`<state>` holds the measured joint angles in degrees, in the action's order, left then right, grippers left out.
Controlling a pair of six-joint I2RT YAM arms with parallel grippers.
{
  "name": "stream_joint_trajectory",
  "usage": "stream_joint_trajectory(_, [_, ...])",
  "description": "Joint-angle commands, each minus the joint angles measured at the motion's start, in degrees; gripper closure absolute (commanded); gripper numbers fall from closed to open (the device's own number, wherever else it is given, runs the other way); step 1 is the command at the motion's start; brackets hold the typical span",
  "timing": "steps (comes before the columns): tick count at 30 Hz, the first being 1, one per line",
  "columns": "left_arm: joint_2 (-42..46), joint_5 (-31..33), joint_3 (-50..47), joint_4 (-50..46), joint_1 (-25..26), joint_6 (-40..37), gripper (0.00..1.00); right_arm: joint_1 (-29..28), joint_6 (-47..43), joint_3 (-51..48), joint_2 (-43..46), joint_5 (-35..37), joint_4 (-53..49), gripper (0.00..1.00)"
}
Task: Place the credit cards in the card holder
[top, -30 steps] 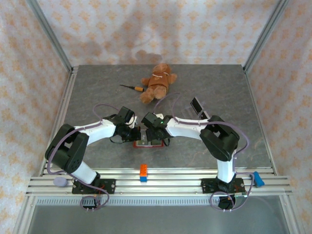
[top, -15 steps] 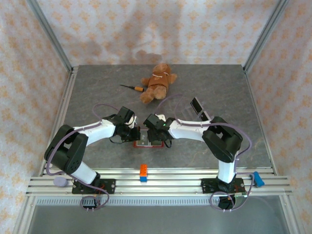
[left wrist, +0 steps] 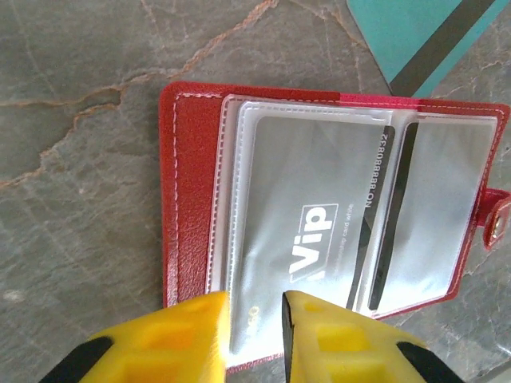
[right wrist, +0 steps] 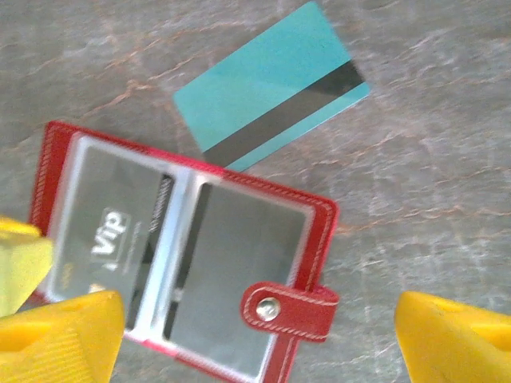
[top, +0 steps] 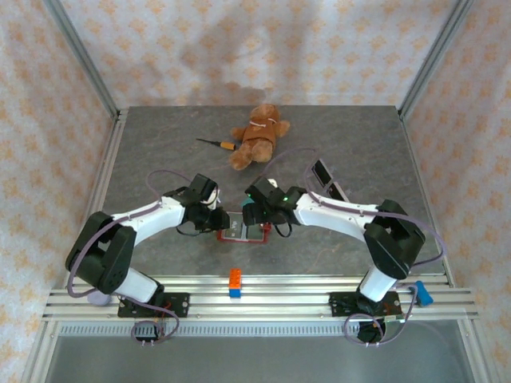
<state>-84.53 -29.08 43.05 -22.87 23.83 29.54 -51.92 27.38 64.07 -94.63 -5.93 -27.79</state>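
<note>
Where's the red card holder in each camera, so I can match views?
Top external: card holder lies centre, just beyond the orange-and-blue block.
Left wrist: card holder open across the middle, snap tab at right edge.
Right wrist: card holder open, lower left to centre, snap tab at bottom.
Shared landmark: teal card at its edge in both wrist views.

Bright even light, soft shadows, sheen on card holder [left wrist: 335, 215], right wrist view blurred

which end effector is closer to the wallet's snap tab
Right. The right end effector hangs open above the snap tab; the left end effector sits at the wallet's opposite edge.
</note>
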Motion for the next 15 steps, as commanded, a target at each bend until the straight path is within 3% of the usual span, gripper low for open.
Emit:
stream_joint_trajectory(1, [2.6, 1.7, 1.6, -3.6, -0.6, -0.1, 0.74, -0.4, 3.3, -1.7, 1.7, -12.2, 1.9, 0.16])
stream_joint_trajectory(3, [3.5, 2.7, 1.7, -4.7, -0.6, -0.7, 0.74, -0.9, 6.3, -4.1, 2.6, -14.8, 5.1, 0.18])
stream_joint_trajectory(10, [2.7, 3.8, -0.4, -2.5, -0.6, 0.1, 0.72, -1.6, 10.4, -10.0, 5.6, -12.9, 7.7, 0.17])
stream_joint_trajectory(15, [3.1, 6.4, -2.5, 0.7, -0.7, 1.4, 0.71, -1.6, 15.2, -14.0, 5.3, -17.2, 14.5, 0.17])
